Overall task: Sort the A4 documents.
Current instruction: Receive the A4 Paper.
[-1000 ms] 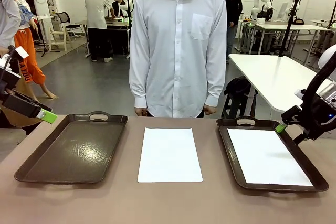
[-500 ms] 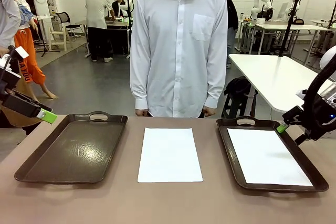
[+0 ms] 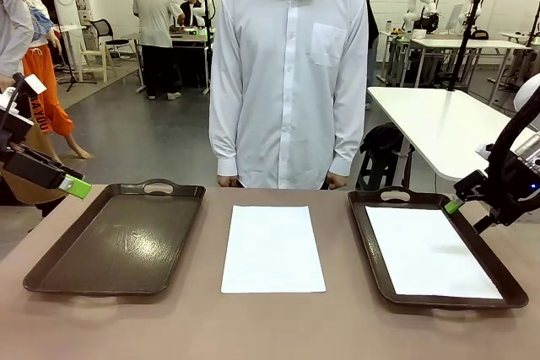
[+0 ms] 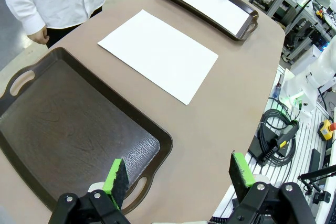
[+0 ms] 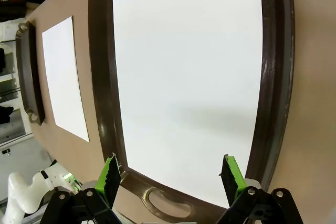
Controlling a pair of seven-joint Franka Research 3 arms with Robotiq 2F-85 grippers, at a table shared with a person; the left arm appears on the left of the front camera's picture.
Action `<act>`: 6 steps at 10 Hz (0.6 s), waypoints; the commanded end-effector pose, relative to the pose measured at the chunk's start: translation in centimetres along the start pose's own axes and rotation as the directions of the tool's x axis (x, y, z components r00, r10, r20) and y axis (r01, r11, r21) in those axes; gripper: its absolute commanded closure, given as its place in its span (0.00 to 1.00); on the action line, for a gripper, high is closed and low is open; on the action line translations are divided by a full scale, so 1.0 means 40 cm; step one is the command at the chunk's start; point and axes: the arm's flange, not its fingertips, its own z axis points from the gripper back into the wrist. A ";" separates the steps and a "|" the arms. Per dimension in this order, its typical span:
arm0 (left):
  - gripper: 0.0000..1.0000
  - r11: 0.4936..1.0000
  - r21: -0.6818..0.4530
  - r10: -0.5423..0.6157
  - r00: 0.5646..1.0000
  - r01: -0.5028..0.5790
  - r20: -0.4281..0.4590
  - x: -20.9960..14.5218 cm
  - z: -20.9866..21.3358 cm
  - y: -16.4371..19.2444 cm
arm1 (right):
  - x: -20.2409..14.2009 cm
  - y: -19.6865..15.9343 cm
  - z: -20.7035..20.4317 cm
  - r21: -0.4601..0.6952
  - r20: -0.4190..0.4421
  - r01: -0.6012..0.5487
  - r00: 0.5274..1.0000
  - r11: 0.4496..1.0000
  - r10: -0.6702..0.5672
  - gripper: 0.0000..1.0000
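One white A4 sheet (image 3: 272, 248) lies flat on the brown table between two trays; it also shows as the A4 sheet (image 4: 159, 53) and the A4 sheet (image 5: 64, 77). A second A4 sheet (image 3: 429, 251) rests inside the right dark brown tray (image 3: 368, 238), seen from above as the sheet (image 5: 189, 82) in its tray (image 5: 275, 77). The left tray (image 3: 51, 271) holds nothing. My left gripper (image 3: 74, 185) hangs open above the table's left edge, its fingers (image 4: 116, 176) over the left tray's near handle. My right gripper (image 3: 454, 203) hovers open over the right tray's near end.
A person in a white shirt (image 3: 287, 73) stands at the far side of the table, hands (image 3: 226, 180) at the edge. A white table (image 3: 439, 124) stands behind at right. Cables and a controller (image 4: 278, 140) lie on the robot's base platform beside the table.
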 end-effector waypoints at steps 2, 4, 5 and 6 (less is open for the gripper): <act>0.00 1.000 -0.015 -0.018 1.000 0.018 0.015 0.000 0.001 0.006 | -0.083 0.173 0.169 -0.157 0.130 -0.360 0.916 0.920 0.381 0.00; 0.00 1.000 -0.015 -0.018 1.000 0.018 0.015 0.000 0.001 0.006 | -0.194 0.356 0.310 -0.243 0.208 -0.618 0.720 0.748 0.662 0.00; 0.00 1.000 -0.015 -0.018 1.000 0.018 0.015 0.000 0.001 0.006 | -0.236 0.407 0.347 -0.224 0.227 -0.699 0.640 0.679 0.734 0.00; 0.00 1.000 -0.015 -0.018 1.000 0.018 0.015 0.000 0.001 0.006 | -0.275 0.441 0.371 -0.184 0.236 -0.776 0.561 0.604 0.793 0.00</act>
